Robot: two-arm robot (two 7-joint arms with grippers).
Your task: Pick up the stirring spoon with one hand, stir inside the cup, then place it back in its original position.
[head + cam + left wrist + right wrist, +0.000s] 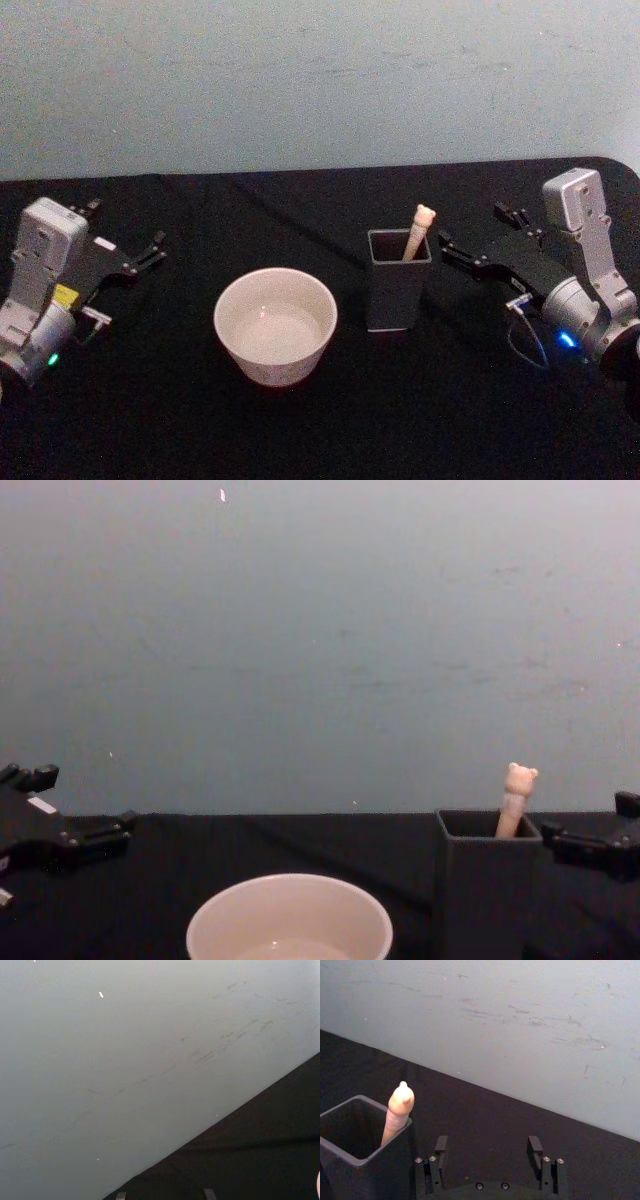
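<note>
Currently unstarted: stirring spoon (419,228) standing in holder (397,285), mid-table. Right gripper (468,255) alongside, fingers spread; advise pinching handle, lifting vertically. Left gripper (143,254) released, idle.

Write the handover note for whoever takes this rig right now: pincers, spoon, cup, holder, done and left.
Left pincer: open, empty, out to the left of the cup.
Right pincer: open, empty, just right of the holder, touching nothing.
Stirring spoon: standing in the dark holder, bear-head end up, leaning toward the right wall.
Cup: on the black table, left of the holder.
Done: nothing visible.
Left: grasp the spoon, stir in the cup, return it to the holder.
</note>
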